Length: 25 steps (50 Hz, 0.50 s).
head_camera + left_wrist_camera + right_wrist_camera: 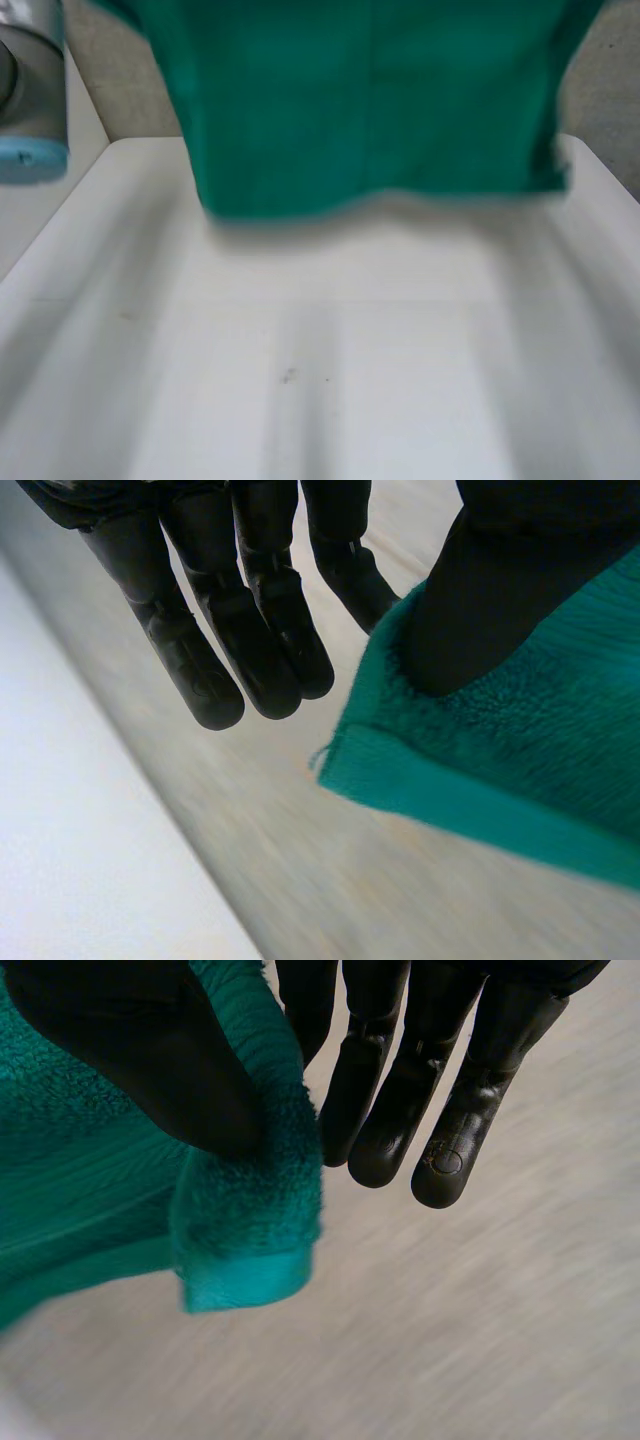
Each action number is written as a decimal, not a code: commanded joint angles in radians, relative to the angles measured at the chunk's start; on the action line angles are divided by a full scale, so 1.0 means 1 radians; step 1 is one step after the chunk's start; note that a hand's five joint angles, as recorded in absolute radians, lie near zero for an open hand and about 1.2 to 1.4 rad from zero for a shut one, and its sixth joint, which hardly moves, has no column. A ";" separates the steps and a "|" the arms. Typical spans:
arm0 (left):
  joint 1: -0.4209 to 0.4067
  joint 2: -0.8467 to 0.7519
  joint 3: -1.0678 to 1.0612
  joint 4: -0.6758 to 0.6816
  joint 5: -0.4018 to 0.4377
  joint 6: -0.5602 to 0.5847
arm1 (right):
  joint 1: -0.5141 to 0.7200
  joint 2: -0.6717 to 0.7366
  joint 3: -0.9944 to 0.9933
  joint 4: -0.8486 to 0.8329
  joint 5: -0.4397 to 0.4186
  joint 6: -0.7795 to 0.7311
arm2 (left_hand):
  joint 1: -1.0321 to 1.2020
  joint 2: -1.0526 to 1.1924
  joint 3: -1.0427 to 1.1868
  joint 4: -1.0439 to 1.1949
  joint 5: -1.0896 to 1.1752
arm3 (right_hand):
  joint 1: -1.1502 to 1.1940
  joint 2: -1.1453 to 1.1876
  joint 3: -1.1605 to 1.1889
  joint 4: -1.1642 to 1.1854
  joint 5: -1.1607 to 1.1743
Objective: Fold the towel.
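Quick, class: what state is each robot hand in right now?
Left hand: closed, thumb pinching a corner of the towel.
Right hand: closed, thumb pinching another towel corner.

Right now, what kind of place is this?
Likely a robot test bench: a plain white table, a grey arm at its side, and a green towel pinched by the left hand and right hand.

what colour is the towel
The towel is plain teal green with no pattern; the head view shows it best.
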 commanded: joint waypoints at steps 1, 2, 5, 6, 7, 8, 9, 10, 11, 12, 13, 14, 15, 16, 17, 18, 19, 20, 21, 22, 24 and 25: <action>-0.009 0.078 -0.113 0.118 -0.022 -0.038 | -0.006 -0.183 0.238 -0.234 -0.068 0.102 | 0.241 0.197 0.201 0.201 0.266 | 0.419 0.217 0.212 0.205 0.240; -0.009 0.078 -0.139 0.120 -0.022 -0.051 | -0.006 -0.189 0.272 -0.234 -0.082 0.102 | 0.241 0.197 0.201 0.201 0.266 | 0.419 0.217 0.212 0.205 0.240; 0.000 0.087 -0.240 0.120 -0.019 -0.094 | -0.006 -0.201 0.395 -0.234 -0.156 0.102 | 0.241 0.197 0.201 0.201 0.266 | 0.419 0.217 0.212 0.205 0.240; 0.002 0.089 -0.290 0.117 -0.019 -0.111 | -0.006 -0.201 0.426 -0.234 -0.172 0.102 | 0.241 0.197 0.201 0.201 0.266 | 0.419 0.217 0.212 0.205 0.240; 0.002 0.089 -0.290 0.116 -0.019 -0.111 | -0.006 -0.201 0.426 -0.234 -0.172 0.102 | 0.241 0.197 0.201 0.201 0.266 | 0.419 0.217 0.212 0.205 0.240; 0.002 0.089 -0.313 0.116 -0.019 -0.119 | -0.006 -0.201 0.453 -0.234 -0.188 0.102 | 0.241 0.197 0.201 0.201 0.266 | 0.419 0.217 0.212 0.205 0.240; 0.002 0.086 -0.357 0.116 -0.019 -0.130 | -0.005 -0.195 0.505 -0.234 -0.212 0.103 | 0.241 0.197 0.201 0.201 0.266 | 0.419 0.217 0.212 0.205 0.240; 0.002 0.086 -0.358 0.116 -0.019 -0.130 | -0.003 -0.192 0.545 -0.234 -0.226 0.105 | 0.241 0.197 0.201 0.201 0.266 | 0.419 0.217 0.212 0.205 0.240; 0.000 0.076 -0.409 0.116 -0.016 -0.134 | -0.003 -0.189 0.570 -0.234 -0.234 0.106 | 0.241 0.197 0.201 0.201 0.266 | 0.419 0.217 0.212 0.205 0.240; 0.002 0.070 -0.454 0.120 -0.014 -0.134 | -0.003 -0.180 0.614 -0.234 -0.240 0.106 | 0.241 0.197 0.201 0.201 0.266 | 0.419 0.217 0.212 0.205 0.240; 0.002 0.064 -0.477 0.120 -0.014 -0.134 | -0.003 -0.169 0.635 -0.233 -0.241 0.105 | 0.241 0.197 0.201 0.201 0.266 | 0.419 0.217 0.212 0.205 0.240; 0.003 0.056 -0.498 0.124 -0.013 -0.134 | -0.003 -0.169 0.635 -0.232 -0.241 0.105 | 0.241 0.197 0.201 0.201 0.266 | 0.419 0.217 0.212 0.205 0.240; 0.003 0.056 -0.499 0.124 -0.013 -0.134 | -0.005 -0.099 0.680 -0.231 -0.240 0.106 | 0.241 0.197 0.201 0.201 0.266 | 0.419 0.217 0.212 0.205 0.240; 0.002 0.002 -0.564 0.142 -0.011 -0.134 | -0.005 -0.071 0.690 -0.228 -0.238 0.108 | 0.241 0.197 0.201 0.201 0.266 | 0.419 0.217 0.212 0.205 0.240; 0.002 -0.013 -0.577 0.147 -0.010 -0.134 | -0.005 -0.044 0.698 -0.222 -0.237 0.111 | 0.241 0.197 0.201 0.201 0.266 | 0.419 0.217 0.212 0.205 0.240; 0.002 -0.013 -0.577 0.147 -0.010 -0.134 | -0.005 -0.043 0.698 -0.222 -0.237 0.111 | 0.241 0.197 0.201 0.201 0.266 | 0.419 0.217 0.212 0.205 0.240; -0.001 -0.026 -0.589 0.152 -0.005 -0.134 | -0.005 -0.019 0.704 -0.219 -0.234 0.112 | 0.241 0.197 0.201 0.201 0.266 | 0.419 0.217 0.212 0.205 0.240; -0.003 -0.051 -0.607 0.153 0.004 -0.133 | -0.005 0.025 0.719 -0.211 -0.234 0.117 | 0.241 0.197 0.201 0.201 0.266 | 0.419 0.217 0.212 0.205 0.240; -0.003 -0.066 -0.615 0.153 0.009 -0.133 | -0.005 0.026 0.719 -0.211 -0.234 0.117 | 0.241 0.197 0.201 0.201 0.266 | 0.419 0.217 0.212 0.205 0.240; -0.001 -0.089 -0.629 0.153 0.016 -0.131 | -0.006 0.062 0.731 -0.202 -0.234 0.126 | 0.241 0.197 0.201 0.201 0.266 | 0.419 0.217 0.212 0.205 0.240; -0.001 -0.111 -0.644 0.153 0.023 -0.128 | -0.011 0.116 0.741 -0.174 -0.226 0.149 | 0.241 0.197 0.201 0.201 0.266 | 0.419 0.217 0.212 0.205 0.240; -0.003 -0.112 -0.647 0.153 0.023 -0.128 | -0.011 0.125 0.741 -0.168 -0.223 0.158 | 0.241 0.197 0.201 0.201 0.266 | 0.419 0.217 0.212 0.205 0.240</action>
